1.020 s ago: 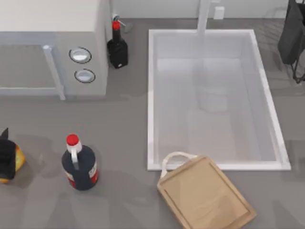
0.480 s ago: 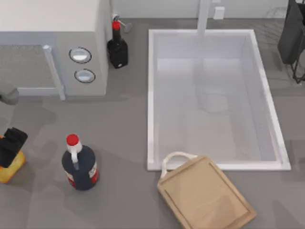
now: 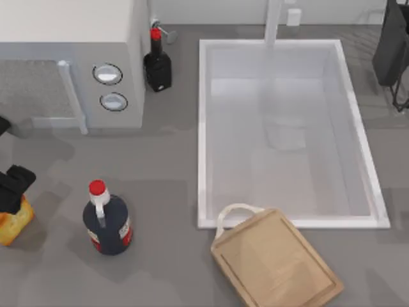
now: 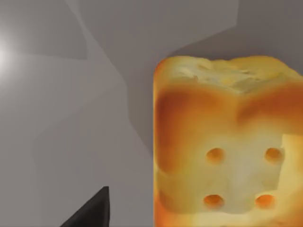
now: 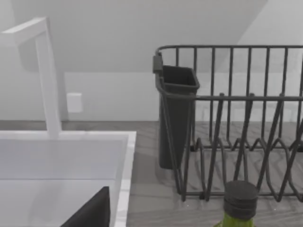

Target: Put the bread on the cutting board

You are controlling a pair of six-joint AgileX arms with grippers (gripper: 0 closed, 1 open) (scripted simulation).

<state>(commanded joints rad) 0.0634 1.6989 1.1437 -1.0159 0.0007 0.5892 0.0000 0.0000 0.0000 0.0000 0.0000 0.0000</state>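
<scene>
The bread (image 3: 14,225), a golden-yellow chunk with toasted patches, lies on the counter at the far left edge. My left gripper (image 3: 14,188) hovers just above and behind it, open, partly covering its far side. Up close in the left wrist view, the bread (image 4: 222,151) shows dimples on one face, and a dark fingertip (image 4: 92,212) stands apart from it with bare counter between. The cutting board (image 3: 275,265), tan wood with a pale loop handle, lies angled at the front, right of centre. My right arm is parked far right by the dish rack; one of its fingertips (image 5: 92,212) shows, gripper open.
A dark red-capped bottle (image 3: 107,224) stands between the bread and the board. A microwave (image 3: 70,57) fills the back left, with a smaller dark bottle (image 3: 157,64) beside it. The white sink (image 3: 202,128) lies behind the board. A dish rack (image 5: 236,118) and a green bottle (image 5: 240,203) stand far right.
My left gripper has shifted from directly over the bread toward the back of the counter, uncovering most of the bread. The bread stays in about the same place.
</scene>
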